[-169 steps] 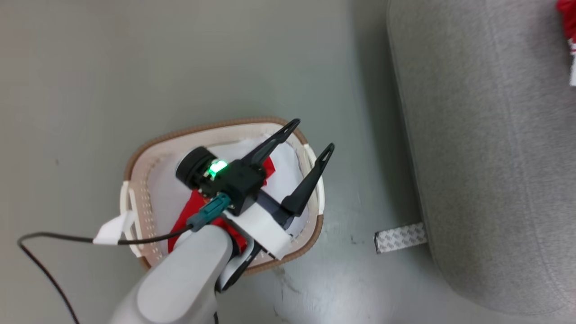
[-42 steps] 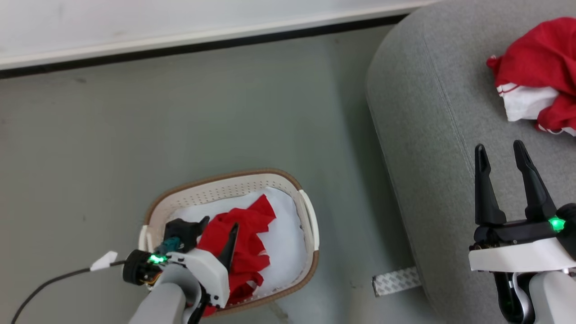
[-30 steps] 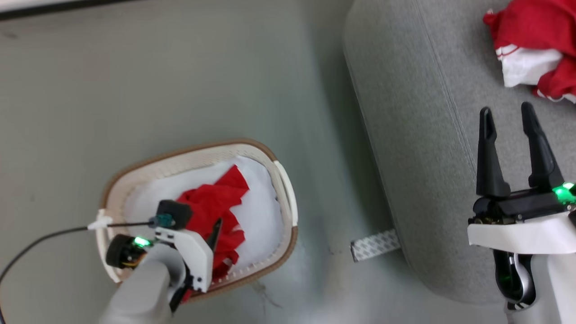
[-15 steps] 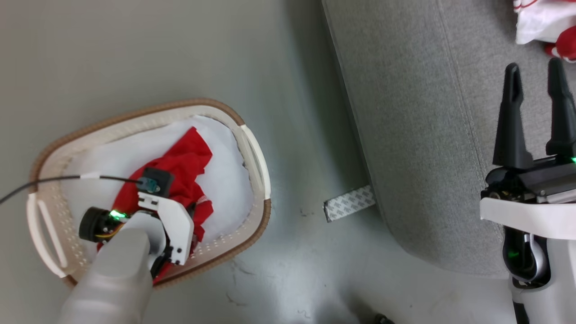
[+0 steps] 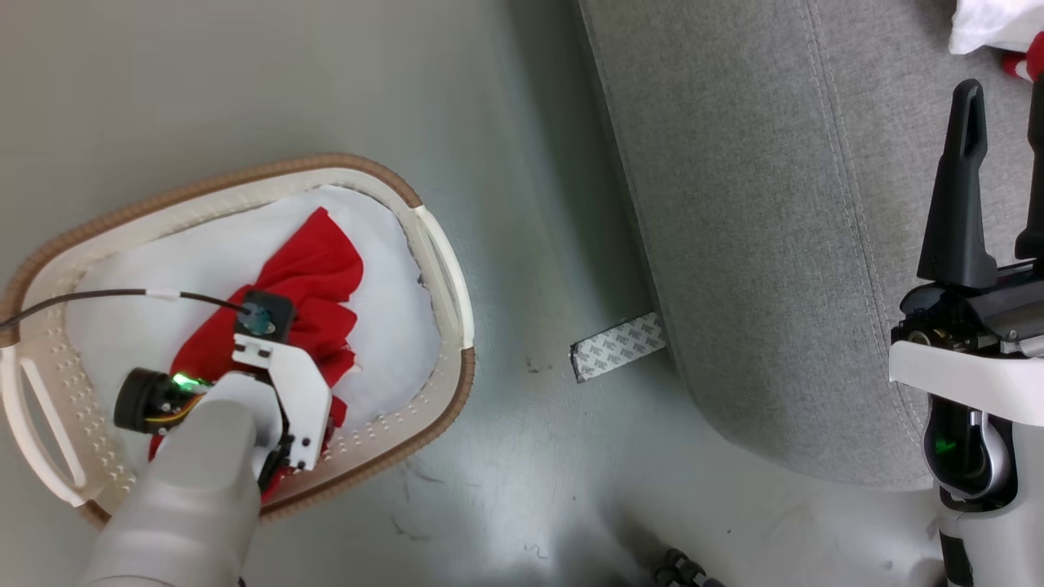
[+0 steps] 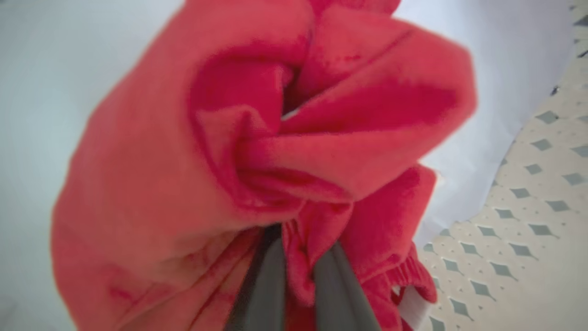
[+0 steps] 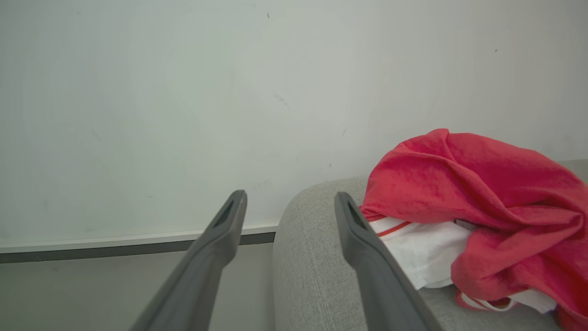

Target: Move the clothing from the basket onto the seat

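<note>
Left gripper (image 6: 301, 259), dark-fingered, has just gone from wide apart to clamped on a fold of the bright red soft fabric garment (image 6: 257, 151), down inside the oval white perforated plastic basket (image 5: 245, 175). Grasp looks made; lifting it to the light grey woven sofa (image 5: 734, 204) likely follows.

A grey-and-white patterned tape strip (image 5: 617, 348) is lying flat and slightly slanted on the grey-green floor (image 5: 245, 73). Just left of the tape strip, small dark scuff marks (image 5: 534, 367) are showing. Well to its left, a pale bluish-white liner cloth (image 5: 387, 326) is lying spread and wrinkled. Below the tape strip, a black ribbed object (image 5: 681, 569) is poking in at the bottom edge. A pale wall (image 7: 183, 92) is rising above a white skirting board (image 7: 115, 240).
</note>
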